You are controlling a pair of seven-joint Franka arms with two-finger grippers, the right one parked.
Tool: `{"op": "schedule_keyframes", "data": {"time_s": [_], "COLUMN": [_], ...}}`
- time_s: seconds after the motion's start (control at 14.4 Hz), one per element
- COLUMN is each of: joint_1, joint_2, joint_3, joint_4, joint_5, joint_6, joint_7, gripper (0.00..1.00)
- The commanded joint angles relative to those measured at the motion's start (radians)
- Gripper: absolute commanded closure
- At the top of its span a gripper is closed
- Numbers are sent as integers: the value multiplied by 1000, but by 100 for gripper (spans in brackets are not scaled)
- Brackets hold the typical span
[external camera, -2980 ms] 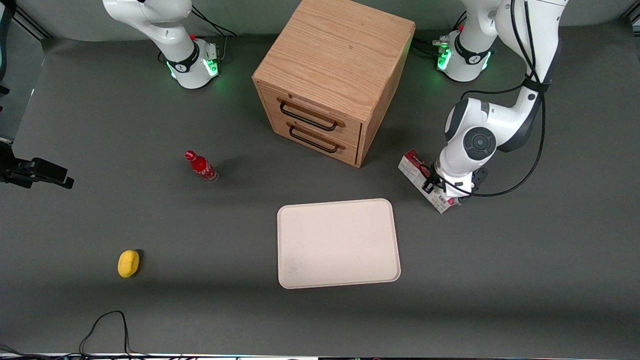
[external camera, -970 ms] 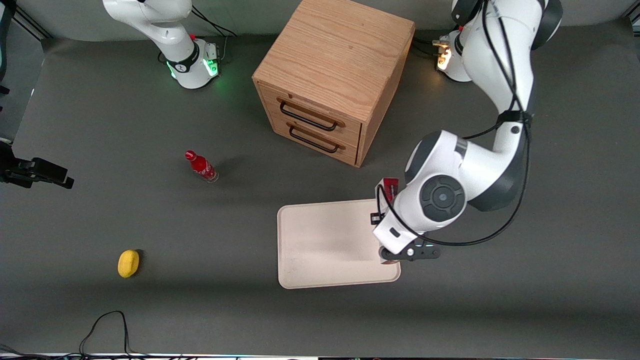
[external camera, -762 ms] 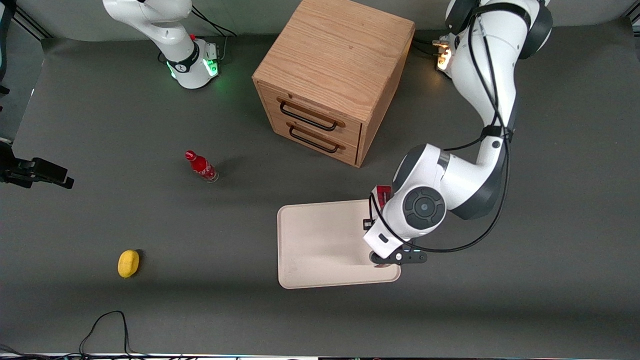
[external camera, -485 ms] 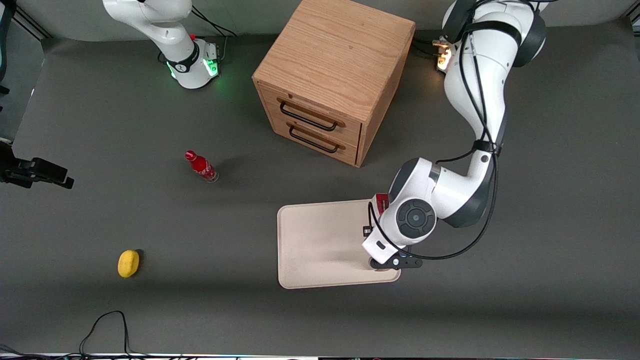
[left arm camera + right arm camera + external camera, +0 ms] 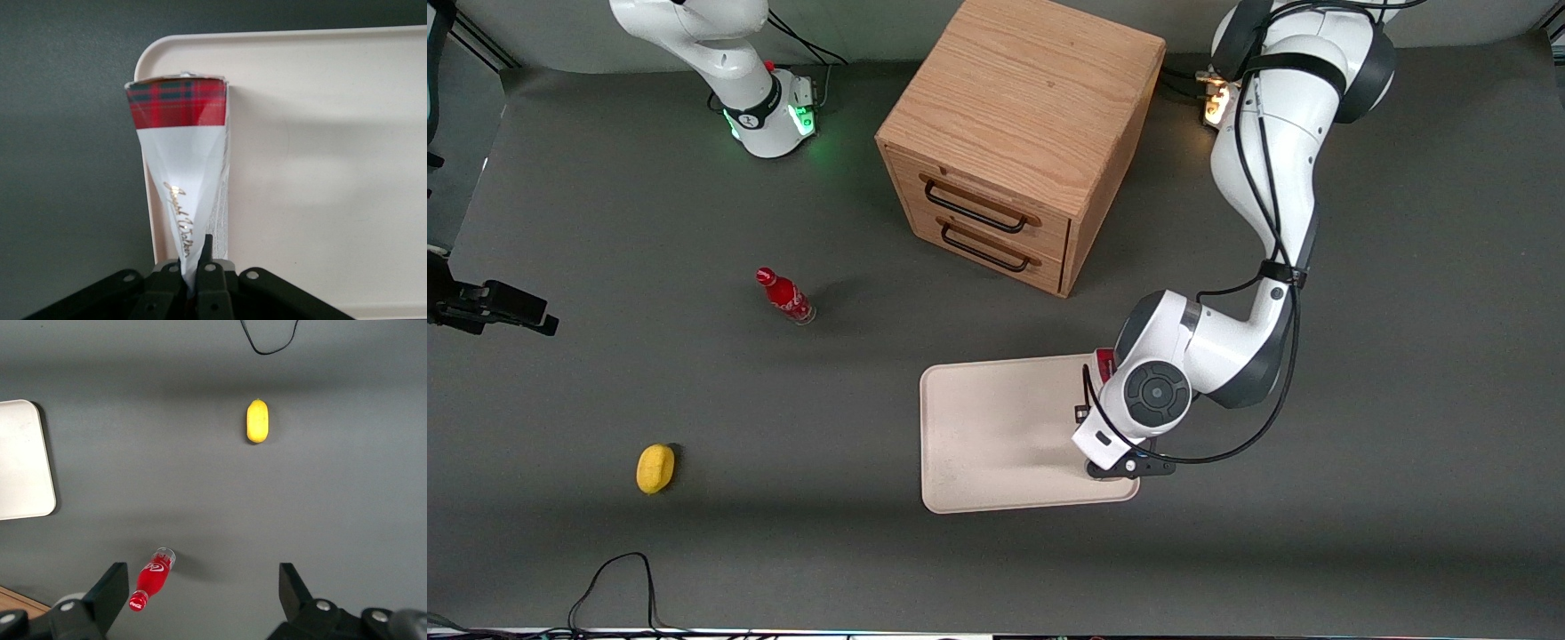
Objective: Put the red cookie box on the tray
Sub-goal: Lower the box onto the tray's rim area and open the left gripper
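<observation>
Tray (image 5: 996, 436), cream-white, rounded corners, low rim: we log it flat on the dark desk (image 5: 694, 533), nearer the front camera than the wooden drawer cabinet (image 5: 1018, 133). Red cookie box (image 5: 180, 180): we find it clamped between the fingers of the left arm's end effector (image 5: 195, 280), over the tray's short edge at the working arm's end; its tartan end points away from the wrist camera, and we cannot tell whether it touches the tray. In the front view only a red sliver (image 5: 1104, 360) shows past the wrist. Red soda bottle (image 5: 784, 296) and yellow lemon-like object (image 5: 655, 468): we list both on the desk toward the parked arm's end, well apart from the tray.
</observation>
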Motion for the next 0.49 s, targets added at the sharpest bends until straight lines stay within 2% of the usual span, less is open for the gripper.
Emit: {"op": "schedule_keyframes", "data": {"time_s": [0.0, 0.28, 0.42], "joint_1": [-11, -2, 12], "joint_2": [-25, -109, -237], "joint_3": [11, 11, 19], "joint_4": [-19, -23, -107], "joint_5": [44, 46, 44], "joint_6": [9, -18, -52], "joint_7": [-22, -16, -16], "gripper": [0, 0, 0]}}
